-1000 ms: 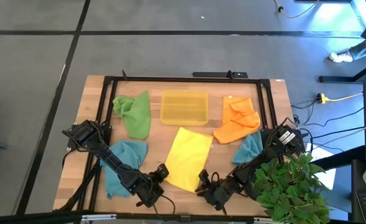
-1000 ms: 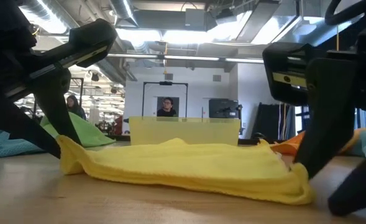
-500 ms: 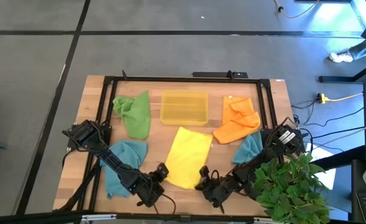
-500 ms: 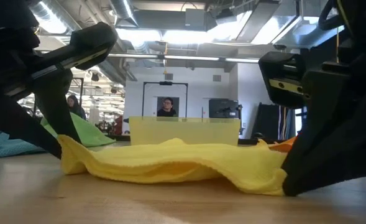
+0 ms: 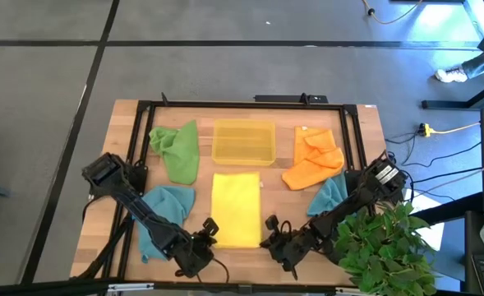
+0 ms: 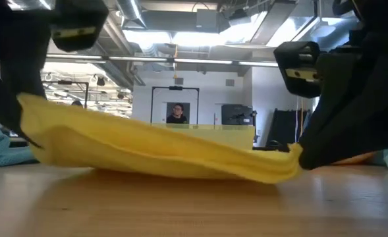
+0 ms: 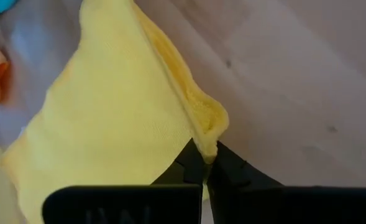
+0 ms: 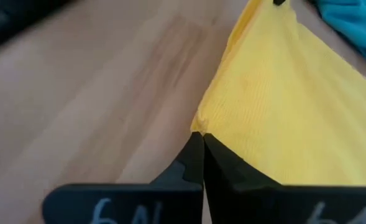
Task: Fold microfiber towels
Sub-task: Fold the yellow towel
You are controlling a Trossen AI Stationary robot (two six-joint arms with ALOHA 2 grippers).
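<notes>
At the table's near edge, the left gripper and right gripper each pinch a near corner of the yellow towel, which lies just in front of the tray.

Even overhead light, soft shadows. Low view backlit by bright ceiling strip lights, arms silhouetted. Soft yellow microfiber towel motion-blurred; wrist views blurry near it.
</notes>
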